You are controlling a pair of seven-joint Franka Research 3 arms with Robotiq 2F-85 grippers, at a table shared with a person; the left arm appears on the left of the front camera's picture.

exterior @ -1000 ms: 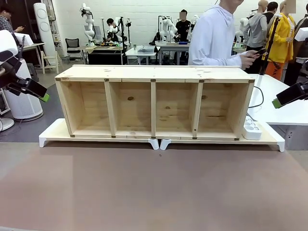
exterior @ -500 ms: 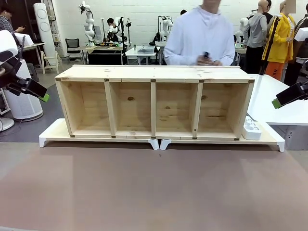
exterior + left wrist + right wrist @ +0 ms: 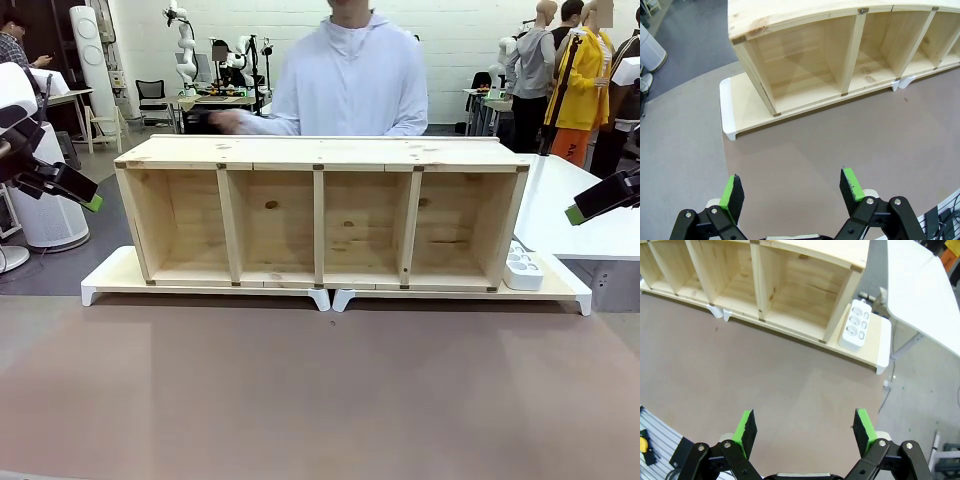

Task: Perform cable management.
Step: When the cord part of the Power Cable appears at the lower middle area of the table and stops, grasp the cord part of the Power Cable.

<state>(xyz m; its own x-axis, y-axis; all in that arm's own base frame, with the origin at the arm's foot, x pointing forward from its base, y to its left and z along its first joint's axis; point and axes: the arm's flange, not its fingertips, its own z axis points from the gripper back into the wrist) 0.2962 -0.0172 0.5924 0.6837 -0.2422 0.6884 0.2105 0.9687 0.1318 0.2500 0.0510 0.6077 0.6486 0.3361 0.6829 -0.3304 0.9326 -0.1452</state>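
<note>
The cable is in the right wrist view, beyond the power strip. My left gripper [image 3: 88, 200] hangs at the far left, above and beside the table. In the left wrist view it [image 3: 792, 182] is open over bare brown tabletop, with nothing between its green pads. My right gripper [image 3: 578, 212] hangs at the far right, level with the shelf's right end. The right wrist view shows it [image 3: 805, 422] open and empty above the brown tabletop. A person in a pale hoodie [image 3: 350, 85] stands behind the shelf's middle, one hand [image 3: 225, 120] stretched toward the left above the shelf top.
A long wooden shelf [image 3: 320, 152] with several open compartments stands on two low white-edged risers [image 3: 110, 280] across the table. A white power strip [image 3: 522, 267] [image 3: 856, 325] lies on the right riser beside the shelf's end. A white side table [image 3: 590, 230] stands at the right.
The person has walked from the right end to the middle behind the shelf and now reaches one hand leftward. Both arms have stayed still.
</note>
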